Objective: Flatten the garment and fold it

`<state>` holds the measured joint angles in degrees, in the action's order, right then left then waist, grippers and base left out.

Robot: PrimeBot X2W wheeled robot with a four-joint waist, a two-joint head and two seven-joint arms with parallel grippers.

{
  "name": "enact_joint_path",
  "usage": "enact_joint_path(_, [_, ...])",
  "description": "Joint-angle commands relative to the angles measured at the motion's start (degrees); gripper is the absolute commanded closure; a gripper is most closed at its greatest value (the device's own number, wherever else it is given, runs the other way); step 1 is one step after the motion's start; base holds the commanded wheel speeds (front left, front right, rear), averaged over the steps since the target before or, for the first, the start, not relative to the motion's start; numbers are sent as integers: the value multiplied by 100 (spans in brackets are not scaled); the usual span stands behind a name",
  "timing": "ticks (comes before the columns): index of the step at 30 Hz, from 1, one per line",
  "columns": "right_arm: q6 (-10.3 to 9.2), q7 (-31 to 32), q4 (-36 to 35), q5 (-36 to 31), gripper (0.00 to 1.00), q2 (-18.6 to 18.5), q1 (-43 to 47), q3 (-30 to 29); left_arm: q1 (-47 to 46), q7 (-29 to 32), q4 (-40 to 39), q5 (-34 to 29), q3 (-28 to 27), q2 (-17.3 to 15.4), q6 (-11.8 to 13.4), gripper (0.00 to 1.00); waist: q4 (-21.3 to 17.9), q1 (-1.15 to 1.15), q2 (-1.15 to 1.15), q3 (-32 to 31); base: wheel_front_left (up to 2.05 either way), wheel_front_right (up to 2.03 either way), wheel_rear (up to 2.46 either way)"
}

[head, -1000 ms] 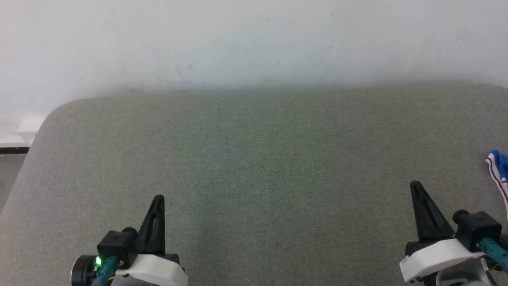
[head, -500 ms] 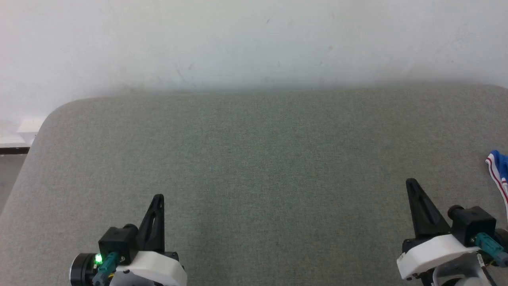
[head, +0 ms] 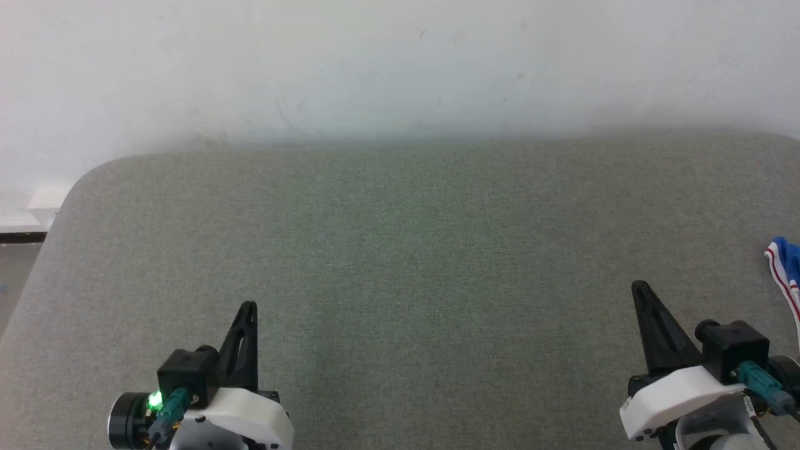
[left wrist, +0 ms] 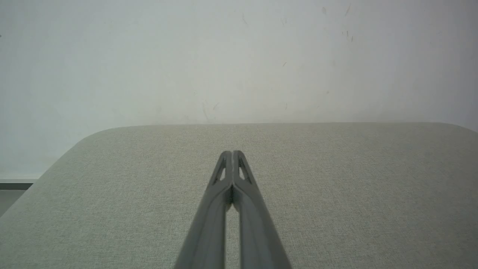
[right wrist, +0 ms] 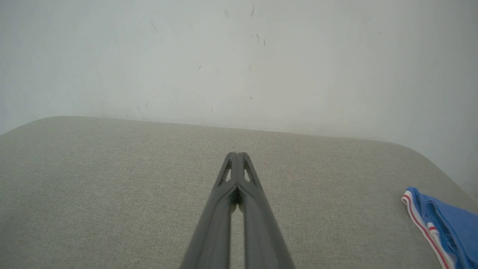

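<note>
Dark and slender, the fingers of the left tool (head: 248, 310) are pressed together on nothing at the near left of the tabletop (head: 400, 250), and the right tool (head: 639, 289) is likewise closed and unladen at the near right. Neither tip touches the surface. To the right of the right tool, and apart from it, a bunched blue edge of the garment (head: 789, 262) with red-and-white striped trim is seen lying on the tabletop; the rest is cut off by the frame. The task is judged to be at its very start, with nothing grasped, spread or folded yet. For the next move, the right tool would have to be opened and carried rightward to the fabric, which should then be drawn toward the middle, where room for flattening is offered. The tabletop is covered in grey-green woven cloth with rounded far corners. A white, lightly scuffed wall (head: 400, 62) stands behind its far edge.
</note>
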<state>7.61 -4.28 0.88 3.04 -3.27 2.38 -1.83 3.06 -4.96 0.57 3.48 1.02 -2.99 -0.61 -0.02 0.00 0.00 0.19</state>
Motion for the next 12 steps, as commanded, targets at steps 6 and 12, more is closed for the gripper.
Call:
enact_joint_path(6, [-9,81,-39,-80,100,26,-107,33,-141,99,-34,-96,-39,8,35,100,0,0,0,-3,0,0,0])
enact_joint_path(12, [-9,142,-48,-120,100,29,-130,60,-170,169,-38,-141,-50,9,40,100,1,0,0,-6,0,0,0])
